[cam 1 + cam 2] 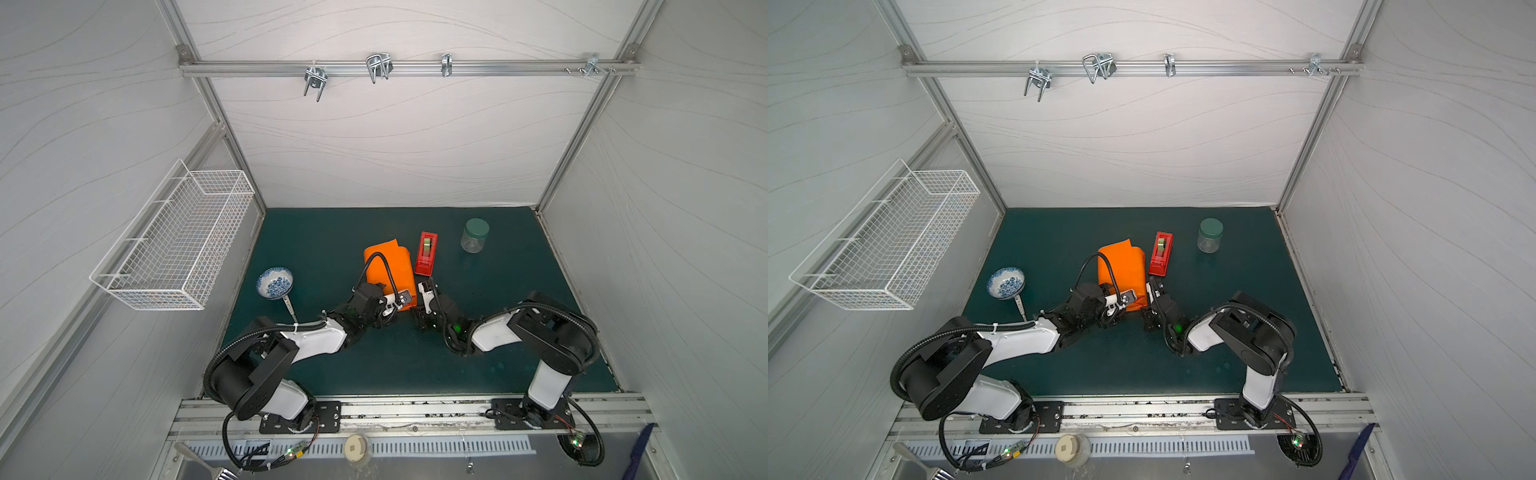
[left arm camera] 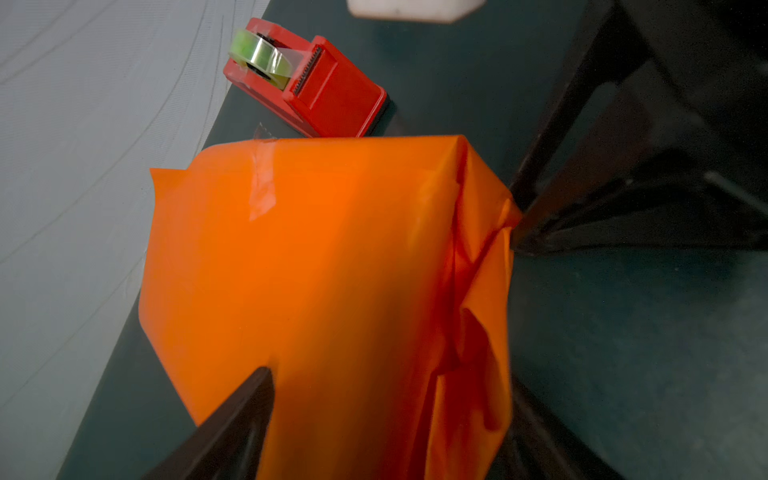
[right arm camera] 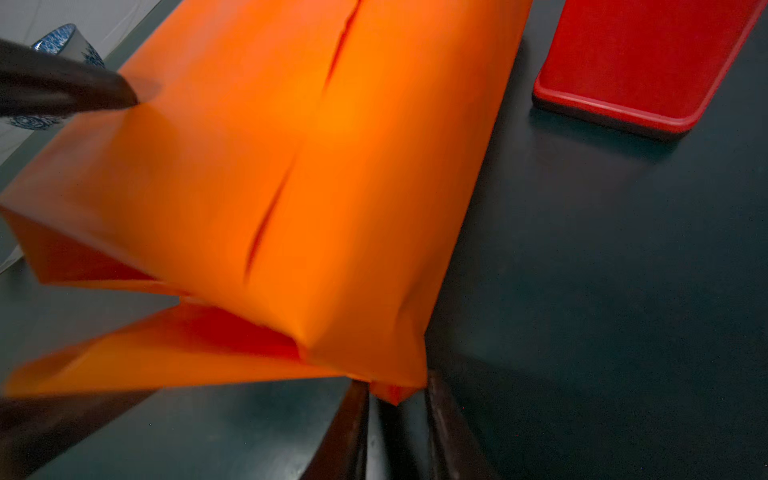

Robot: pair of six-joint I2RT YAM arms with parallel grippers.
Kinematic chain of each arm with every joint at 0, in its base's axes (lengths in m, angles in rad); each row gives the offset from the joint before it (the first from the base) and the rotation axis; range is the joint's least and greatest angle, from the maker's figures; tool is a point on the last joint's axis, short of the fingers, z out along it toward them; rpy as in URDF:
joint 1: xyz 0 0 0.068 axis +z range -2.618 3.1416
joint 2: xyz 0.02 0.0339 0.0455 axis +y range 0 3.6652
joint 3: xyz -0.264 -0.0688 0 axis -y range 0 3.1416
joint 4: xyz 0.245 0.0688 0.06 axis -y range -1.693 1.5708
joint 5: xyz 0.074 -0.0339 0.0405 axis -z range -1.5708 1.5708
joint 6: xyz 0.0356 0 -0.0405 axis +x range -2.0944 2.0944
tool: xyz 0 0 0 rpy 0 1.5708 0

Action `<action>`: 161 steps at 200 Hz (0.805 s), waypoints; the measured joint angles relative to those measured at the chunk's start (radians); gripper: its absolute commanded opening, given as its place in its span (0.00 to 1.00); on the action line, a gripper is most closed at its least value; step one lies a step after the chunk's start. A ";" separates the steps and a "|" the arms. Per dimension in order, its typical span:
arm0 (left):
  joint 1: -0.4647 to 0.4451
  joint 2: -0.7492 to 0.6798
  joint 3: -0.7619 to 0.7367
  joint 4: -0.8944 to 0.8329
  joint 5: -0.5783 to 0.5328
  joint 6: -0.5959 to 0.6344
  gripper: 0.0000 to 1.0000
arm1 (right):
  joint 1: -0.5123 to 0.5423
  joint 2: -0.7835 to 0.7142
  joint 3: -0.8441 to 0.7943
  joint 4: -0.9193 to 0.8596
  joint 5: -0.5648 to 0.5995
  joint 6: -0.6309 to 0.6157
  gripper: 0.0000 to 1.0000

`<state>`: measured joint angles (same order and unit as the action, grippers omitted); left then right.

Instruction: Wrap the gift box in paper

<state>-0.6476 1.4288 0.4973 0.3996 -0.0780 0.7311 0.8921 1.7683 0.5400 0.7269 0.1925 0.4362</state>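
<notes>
The paper (image 1: 388, 266) sits mid-frame in both top views, folded into a boxy parcel just left of the red tape dispenser (image 1: 426, 252). The right gripper (image 3: 397, 386) pinches its lower right corner. The left gripper (image 2: 392, 378) stands spread wide over its lower end.
</notes>
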 measured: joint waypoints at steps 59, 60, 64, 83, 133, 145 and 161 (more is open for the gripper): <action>0.004 -0.184 -0.068 -0.011 -0.016 -0.103 0.88 | -0.010 0.001 0.000 0.003 -0.012 0.000 0.24; 0.004 -0.187 -0.068 -0.013 -0.015 -0.105 0.88 | -0.010 0.001 0.000 0.003 -0.012 0.000 0.24; 0.004 -0.203 -0.068 -0.018 -0.014 -0.123 0.88 | -0.011 0.001 0.000 0.004 -0.012 0.000 0.24; 0.004 -0.278 -0.070 -0.041 0.009 -0.218 0.84 | -0.011 0.001 0.000 0.005 -0.014 0.001 0.24; -0.009 -0.436 -0.121 -0.089 0.050 -0.471 0.88 | -0.011 0.003 0.000 0.008 -0.018 0.005 0.24; -0.009 -0.444 -0.133 -0.087 0.064 -0.532 0.88 | -0.011 0.003 0.000 0.009 -0.018 0.005 0.23; -0.009 -0.436 -0.169 -0.057 0.080 -0.610 0.89 | -0.011 0.003 0.000 0.010 -0.019 0.005 0.23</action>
<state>-0.6567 0.9924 0.3279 0.3424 0.0017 0.1211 0.8810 1.7718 0.5400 0.7364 0.1734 0.4416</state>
